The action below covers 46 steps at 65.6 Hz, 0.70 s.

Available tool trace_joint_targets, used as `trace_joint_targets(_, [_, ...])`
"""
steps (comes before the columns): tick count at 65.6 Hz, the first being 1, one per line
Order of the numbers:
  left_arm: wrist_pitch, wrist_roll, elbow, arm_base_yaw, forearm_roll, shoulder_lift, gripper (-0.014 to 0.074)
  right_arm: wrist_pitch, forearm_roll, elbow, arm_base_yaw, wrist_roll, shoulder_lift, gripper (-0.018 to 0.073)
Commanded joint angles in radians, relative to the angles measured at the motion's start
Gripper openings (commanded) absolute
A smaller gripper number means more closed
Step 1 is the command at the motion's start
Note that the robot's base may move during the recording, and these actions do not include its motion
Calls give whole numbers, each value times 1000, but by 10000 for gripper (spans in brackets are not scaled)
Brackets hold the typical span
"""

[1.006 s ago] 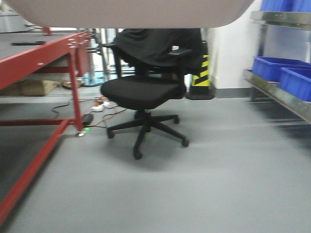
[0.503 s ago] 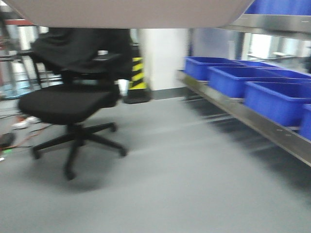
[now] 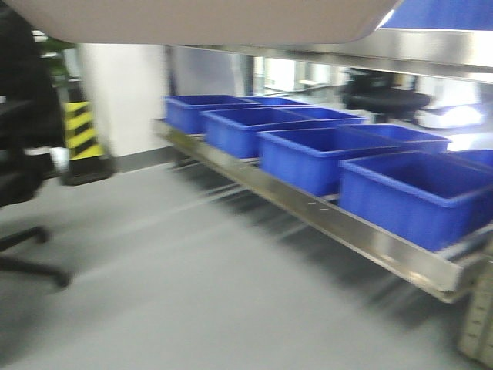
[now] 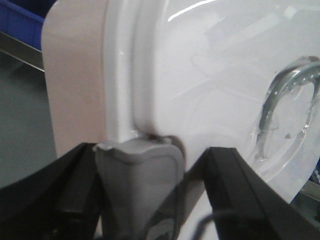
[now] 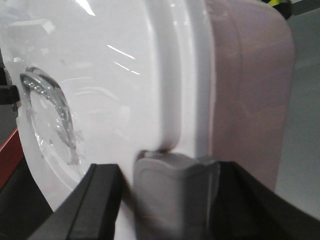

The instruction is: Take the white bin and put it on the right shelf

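The white bin [image 3: 200,19] runs off the top of the front view and overruns both wrist views, below it the blue crates [image 3: 308,158] and right shelf [image 3: 347,227] are motion-blurred, the office chair [image 3: 19,154] to its lower left is cut off, and its rim hides one finger each of the left gripper [image 4: 137,167] and right gripper [image 5: 175,177].

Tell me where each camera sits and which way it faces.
Front: below the held pale pinkish-white plastic bin, facing the stainless-steel shelf of blue plastic crates; no arm visible.
Left wrist: behind grey left tool finger, facing the bin's glossy inside.
Right wrist: mirrored, grey right tool finger.
All three share the bin.
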<state>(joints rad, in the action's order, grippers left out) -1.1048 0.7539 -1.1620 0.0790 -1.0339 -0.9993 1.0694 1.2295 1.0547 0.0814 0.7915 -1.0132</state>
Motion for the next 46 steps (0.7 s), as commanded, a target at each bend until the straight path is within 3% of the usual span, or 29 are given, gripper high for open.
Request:
trace_joint_targets(1, [-15,15,-36,-19,-159,18,283,67,177,37,-13,5,20,429])
trace_joint_targets(46, [-15,15,-36,-19,-159,18,283,66,177,37,-13,5,20,429])
